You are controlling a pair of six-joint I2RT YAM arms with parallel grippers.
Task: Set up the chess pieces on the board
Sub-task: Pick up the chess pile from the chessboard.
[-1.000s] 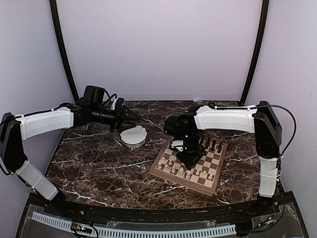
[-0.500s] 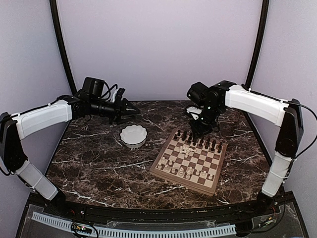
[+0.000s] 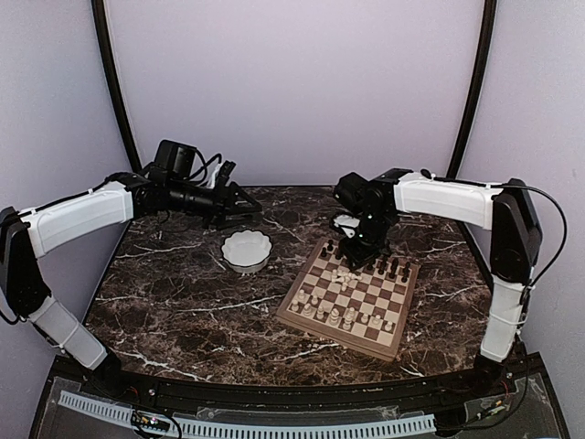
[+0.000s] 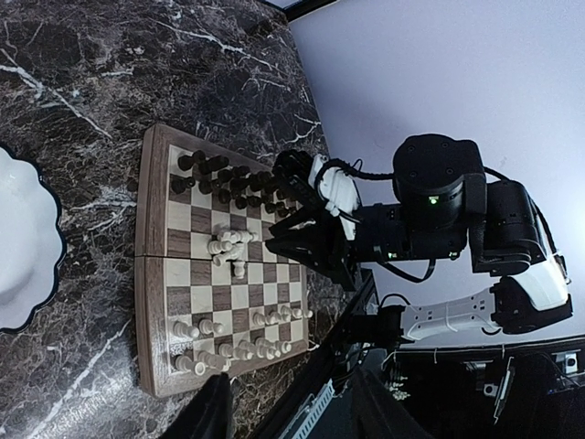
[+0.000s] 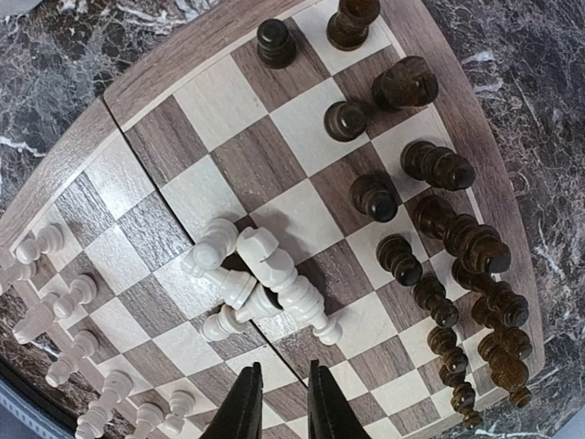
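several cream chess pieces (image 5: 256,279) lie toppled in a heap at the middle of the board (image 5: 210,119); dark ones stand along one rim, cream along the opposite. right gripper (image 5: 281,398) above the board, jaws narrow, empty. left gripper (image 4: 292,416) beyond the white bowl (image 3: 246,250), jaws wide, empty.

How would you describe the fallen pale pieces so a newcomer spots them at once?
Find the chessboard on the right of the marble table. Near its middle lies a heap of pale pieces. Unlike the pale row and dark row standing along opposite edges, these lie toppled across one another.
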